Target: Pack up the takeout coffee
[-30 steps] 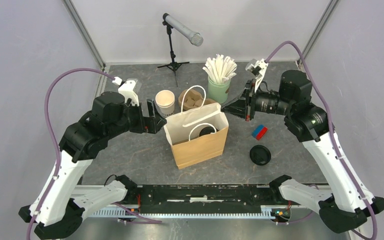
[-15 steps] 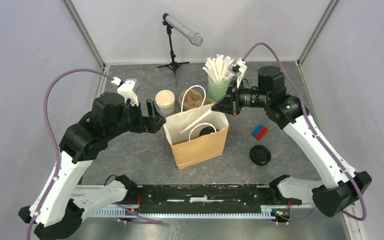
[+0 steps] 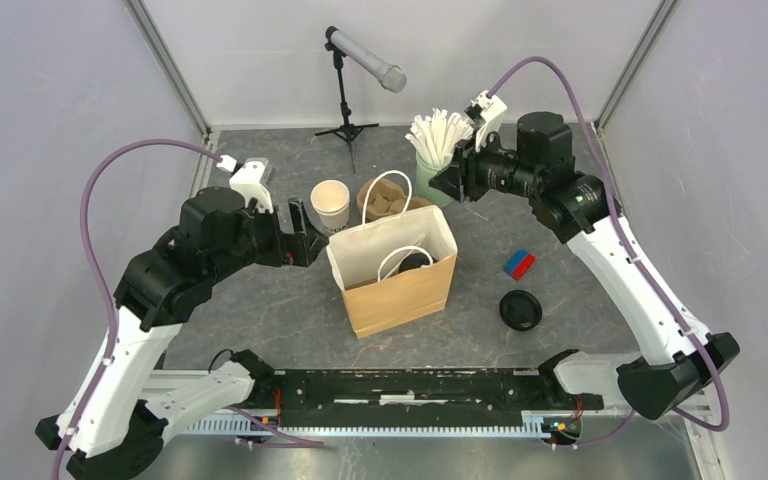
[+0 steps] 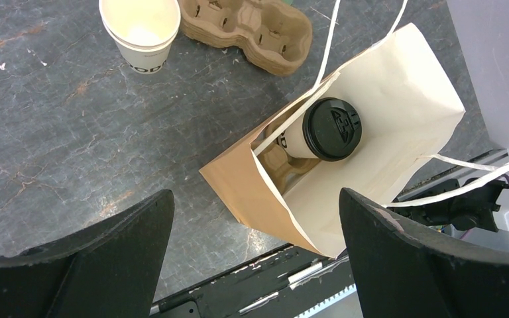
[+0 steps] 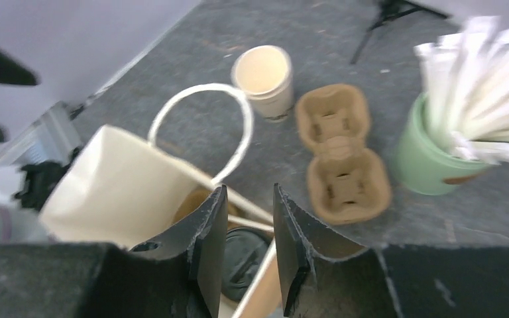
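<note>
The takeout coffee (image 4: 332, 129), a white printed cup with a black lid, stands inside the open brown paper bag (image 3: 400, 290). Its lid also shows in the top view (image 3: 415, 262) and, blurred, between my right fingers in the right wrist view (image 5: 245, 255). My left gripper (image 3: 310, 235) is wide open and empty just left of the bag, above its left rim (image 4: 255, 199). My right gripper (image 3: 440, 185) hovers behind the bag near the straw cup. Its jaws stand slightly apart with nothing between them (image 5: 250, 192).
A stack of lidless cups (image 3: 330, 205) and a brown cup carrier (image 3: 385, 200) sit behind the bag. A green cup of straws (image 3: 440, 135) is at the back right. A loose black lid (image 3: 520, 310) and a red-blue block (image 3: 519, 264) lie right. A microphone stand (image 3: 348, 125) is at the back.
My right gripper has drawn away from the bag's right rim, back toward the straw cup. The bag stands free. My left arm has barely moved.
</note>
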Controlling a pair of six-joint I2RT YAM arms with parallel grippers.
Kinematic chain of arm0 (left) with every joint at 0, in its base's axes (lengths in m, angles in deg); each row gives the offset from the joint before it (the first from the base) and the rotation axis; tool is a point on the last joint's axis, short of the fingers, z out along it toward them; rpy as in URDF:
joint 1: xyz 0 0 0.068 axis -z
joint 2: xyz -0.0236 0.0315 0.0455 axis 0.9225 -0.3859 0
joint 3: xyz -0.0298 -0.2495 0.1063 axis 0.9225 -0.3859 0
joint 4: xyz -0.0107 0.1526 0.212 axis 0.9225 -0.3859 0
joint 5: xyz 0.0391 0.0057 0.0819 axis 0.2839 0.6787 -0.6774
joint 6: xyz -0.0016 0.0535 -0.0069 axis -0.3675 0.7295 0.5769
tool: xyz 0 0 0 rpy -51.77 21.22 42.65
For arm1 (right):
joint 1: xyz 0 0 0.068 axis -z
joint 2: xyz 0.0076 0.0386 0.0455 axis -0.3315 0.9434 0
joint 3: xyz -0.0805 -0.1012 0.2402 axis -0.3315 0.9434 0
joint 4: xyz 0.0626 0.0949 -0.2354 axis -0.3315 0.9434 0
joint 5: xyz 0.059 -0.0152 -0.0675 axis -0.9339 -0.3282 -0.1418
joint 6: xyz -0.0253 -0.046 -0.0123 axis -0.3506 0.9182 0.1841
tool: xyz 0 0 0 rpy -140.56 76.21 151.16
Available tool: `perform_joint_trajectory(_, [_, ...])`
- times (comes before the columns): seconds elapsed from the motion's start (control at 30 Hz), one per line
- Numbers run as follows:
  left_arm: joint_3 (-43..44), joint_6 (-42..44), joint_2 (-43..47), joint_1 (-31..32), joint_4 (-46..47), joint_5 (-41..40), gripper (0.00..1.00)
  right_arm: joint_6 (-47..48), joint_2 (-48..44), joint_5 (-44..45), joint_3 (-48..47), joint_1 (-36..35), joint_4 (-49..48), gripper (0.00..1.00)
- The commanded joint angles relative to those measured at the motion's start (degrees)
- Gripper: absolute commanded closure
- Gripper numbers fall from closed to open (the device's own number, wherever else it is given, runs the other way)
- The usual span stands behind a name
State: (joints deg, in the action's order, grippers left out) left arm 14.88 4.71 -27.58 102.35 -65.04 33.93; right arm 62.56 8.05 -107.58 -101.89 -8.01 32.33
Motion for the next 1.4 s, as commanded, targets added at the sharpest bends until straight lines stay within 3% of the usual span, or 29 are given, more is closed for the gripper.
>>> perform_joint_trajectory(0.0, [-0.9, 1.2, 0.9, -0.2, 2.0, -0.8, 0.00, 3.8, -1.2, 18.8, 2.0, -0.2, -5.0, 0.61])
perform_joint_trajectory(0.17, [-1.9, 0.6, 1.8, -0.2, 2.3, -0.7, 0.00, 7.8, 2.1, 32.1, 4.2, 0.0, -7.6, 0.60])
perform_joint_trajectory(0.63, [-0.6, 1.4, 3.0, -0.2, -0.4, -2.2, 0.00, 9.4, 19.3, 35.3, -12.9, 1.1, 2.2, 0.52])
perform_joint_trajectory(1.0, [-0.3, 0.9, 3.0, -0.2, -0.6, -2.4, 0.00, 9.8, 23.0, 34.2, -14.3, 1.4, 1.4, 0.74])
perform_joint_trajectory(1.37, [-0.3, 0.3, 2.8, -0.2, -0.5, -3.0, 0.00, 12.6, 24.7, 35.9, -14.3, 2.1, 1.7, 0.77])
